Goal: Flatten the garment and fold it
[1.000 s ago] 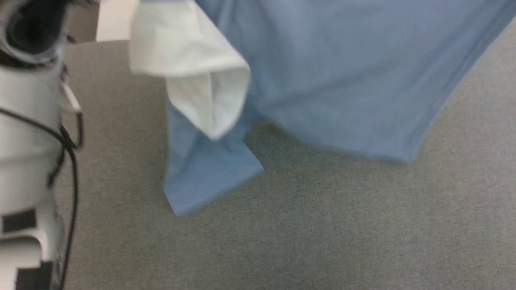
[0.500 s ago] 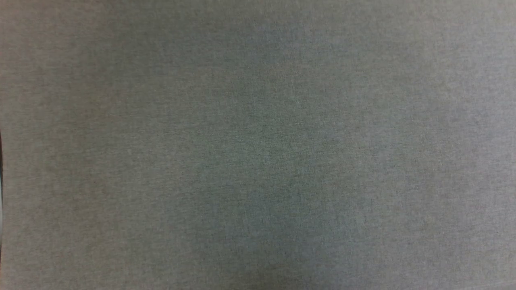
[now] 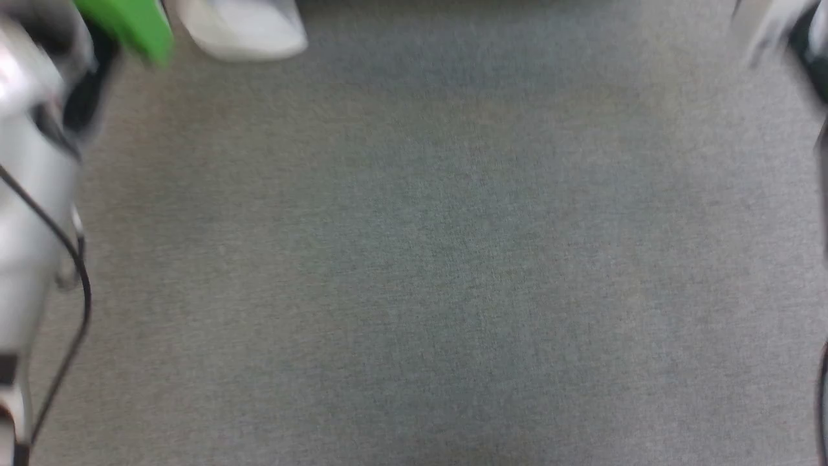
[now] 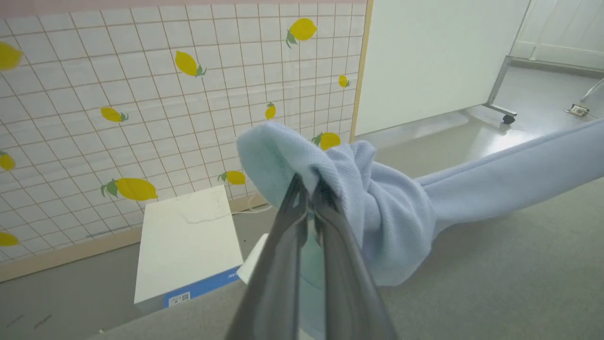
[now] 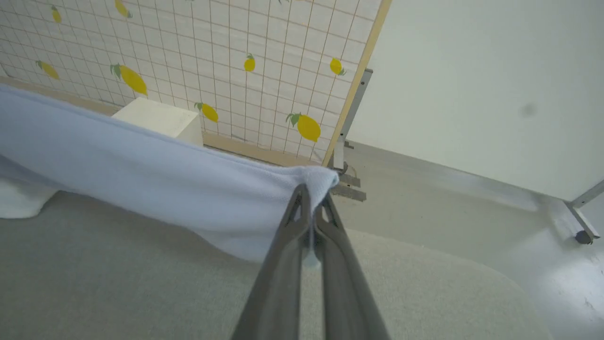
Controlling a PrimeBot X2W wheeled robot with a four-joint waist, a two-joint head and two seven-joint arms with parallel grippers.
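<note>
The garment (image 4: 387,208), a light blue soft shirt, hangs stretched like a band between my two grippers above the grey table (image 4: 495,264). In the left wrist view my left gripper (image 4: 306,182) is shut on a bunched corner of it. In the right wrist view my right gripper (image 5: 311,189) is shut on another edge of the garment (image 5: 141,165), which runs off to the left. The blurred head view has a white patch of fabric (image 3: 239,29) at the top edge, my pale left forearm (image 3: 32,194) at the left and part of my right arm (image 3: 802,39) at the top right.
Beyond the table's far edge a white box (image 4: 188,245) with a blue label lies on the floor. Behind it stand a lemon-patterned tiled panel (image 4: 141,94) and a white partition (image 4: 434,56) on castors. A blurred green thing (image 3: 129,26) sits above my left forearm.
The head camera has moved. A second ago the blue garment filled the top of its view; now bare grey table shows, with a white patch at the top and arms at both edges.
</note>
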